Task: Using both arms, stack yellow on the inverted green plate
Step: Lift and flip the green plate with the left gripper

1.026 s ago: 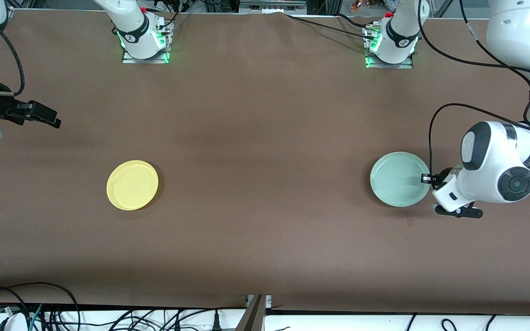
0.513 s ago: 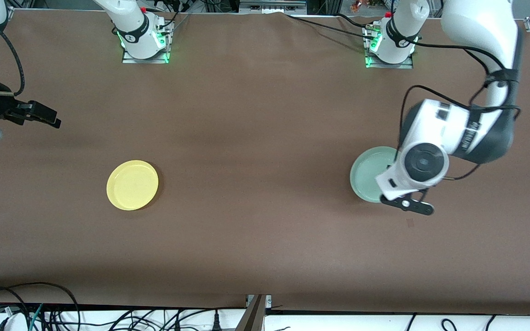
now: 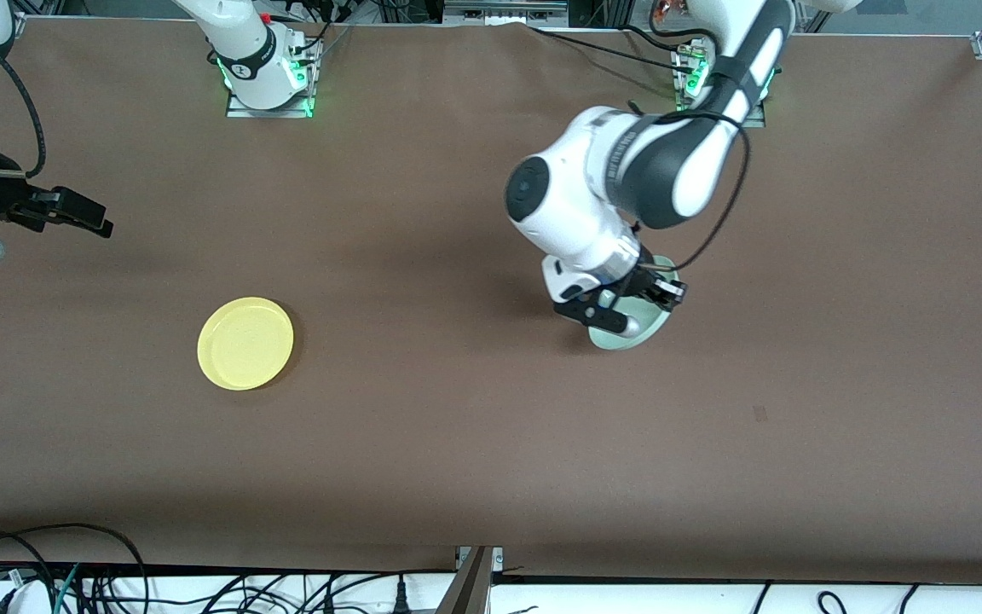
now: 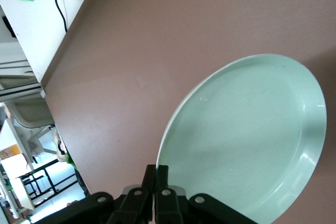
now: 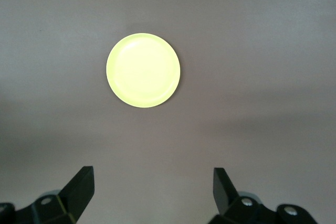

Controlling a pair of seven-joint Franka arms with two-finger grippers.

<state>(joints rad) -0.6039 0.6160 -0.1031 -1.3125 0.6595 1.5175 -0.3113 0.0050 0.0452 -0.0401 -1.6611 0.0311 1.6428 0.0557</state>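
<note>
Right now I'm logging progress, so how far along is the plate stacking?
Done: the left gripper is shut on the green plate's rim and holds it tilted above the table. In hand: turning it over; its hollow side still shows. Left: set it down inverted, then stack the yellow plate, untouched toward the right arm's end. The right gripper waits open, above it.

Green plate (image 4: 247,140) glossy smooth plastic; yellow (image 3: 245,343) same; table (image 3: 457,443) matt.

A brown cloth-covered surface (image 3: 457,443) fills the scene; black cables (image 3: 48,580) tangle along its white near edge, evenly lit.
</note>
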